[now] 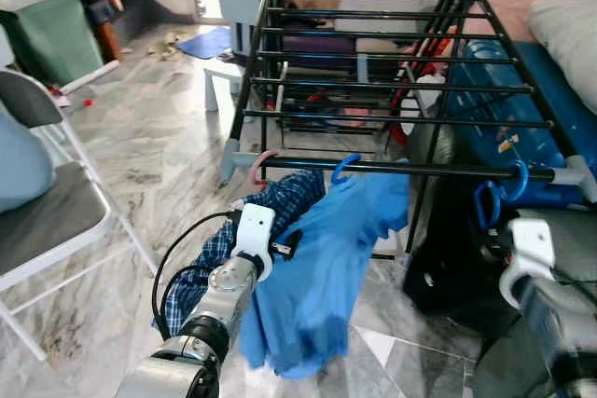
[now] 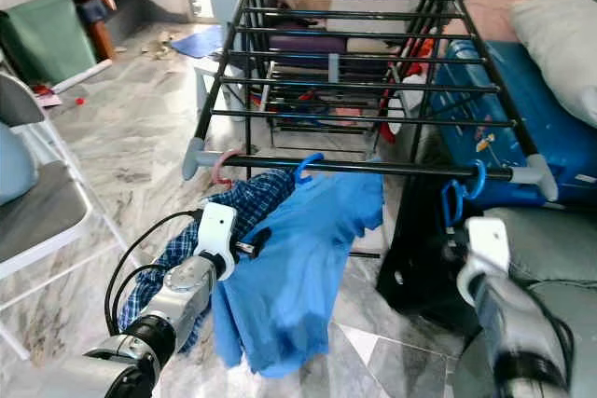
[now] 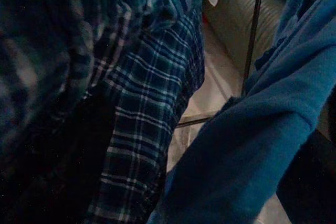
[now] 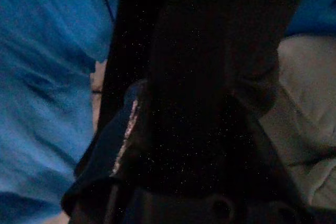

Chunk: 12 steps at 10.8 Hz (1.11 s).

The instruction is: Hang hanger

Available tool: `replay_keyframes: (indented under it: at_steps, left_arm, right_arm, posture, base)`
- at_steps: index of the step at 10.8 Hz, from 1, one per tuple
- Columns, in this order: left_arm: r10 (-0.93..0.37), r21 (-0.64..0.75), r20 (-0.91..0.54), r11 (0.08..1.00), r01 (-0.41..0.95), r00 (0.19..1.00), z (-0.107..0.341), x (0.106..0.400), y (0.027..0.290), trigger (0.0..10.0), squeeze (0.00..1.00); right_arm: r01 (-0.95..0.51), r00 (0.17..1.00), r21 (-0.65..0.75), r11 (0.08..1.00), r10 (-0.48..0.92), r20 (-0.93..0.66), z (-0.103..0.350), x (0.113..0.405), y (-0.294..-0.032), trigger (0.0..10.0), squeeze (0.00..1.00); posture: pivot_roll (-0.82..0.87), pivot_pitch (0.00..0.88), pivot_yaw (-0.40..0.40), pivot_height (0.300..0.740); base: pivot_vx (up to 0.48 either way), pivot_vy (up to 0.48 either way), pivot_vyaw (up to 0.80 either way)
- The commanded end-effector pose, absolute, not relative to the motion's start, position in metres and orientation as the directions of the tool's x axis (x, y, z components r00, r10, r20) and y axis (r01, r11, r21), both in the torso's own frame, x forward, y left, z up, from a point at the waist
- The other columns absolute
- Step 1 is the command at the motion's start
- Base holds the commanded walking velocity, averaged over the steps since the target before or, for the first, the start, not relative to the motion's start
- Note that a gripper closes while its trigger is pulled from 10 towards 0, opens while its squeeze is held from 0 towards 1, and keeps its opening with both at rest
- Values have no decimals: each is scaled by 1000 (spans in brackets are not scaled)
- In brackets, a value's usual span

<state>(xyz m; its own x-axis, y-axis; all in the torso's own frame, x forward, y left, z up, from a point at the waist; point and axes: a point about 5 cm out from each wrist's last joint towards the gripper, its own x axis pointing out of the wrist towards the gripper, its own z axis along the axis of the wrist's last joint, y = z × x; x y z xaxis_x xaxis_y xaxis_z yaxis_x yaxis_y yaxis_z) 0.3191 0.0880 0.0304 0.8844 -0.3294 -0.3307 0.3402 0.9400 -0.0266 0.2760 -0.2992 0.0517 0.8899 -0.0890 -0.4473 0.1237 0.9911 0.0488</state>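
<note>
While two hangers already hook the front rail of the black metal drying rack (image 1: 392, 90) — a pink hook (image 1: 262, 163) bearing the blue-and-white plaid shirt (image 1: 280, 200) and a blue hook (image 1: 342, 168) bearing the bright blue shirt (image 1: 326, 267) — the hanging looks largely done; a blue plastic hanger (image 1: 499, 195) bearing a black garment hooks the rail's right end. The left hand (image 1: 284, 247) sits among the garments and the right hand (image 1: 487, 251) just below that hanger — whether either is open or gripping, I cannot tell
</note>
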Motion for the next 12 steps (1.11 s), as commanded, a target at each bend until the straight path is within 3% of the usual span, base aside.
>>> replay_keyframes:
  at_steps: [1,6,12]
  left_arm:
    - [-319,-8,-346,941,338,882,29,319,91,10000,0]
    - [-343,91,-327,916,390,881,28,315,106,10000,0]
    - [-329,115,-327,917,383,886,28,315,111,10000,0]
  right_arm:
    - [103,913,7,995,-92,-398,58,271,-292,10000,1000]
    - [224,949,38,974,-209,-235,69,209,-262,10000,1000]
    - [188,954,68,980,-165,-251,65,208,-241,10000,1000]
  posture:
    - [-58,0,-10,740]
    - [-66,0,-6,740]
    - [-57,0,-11,740]
  base:
    - [0,0,0]
    - [0,0,0]
    - [-42,0,0]
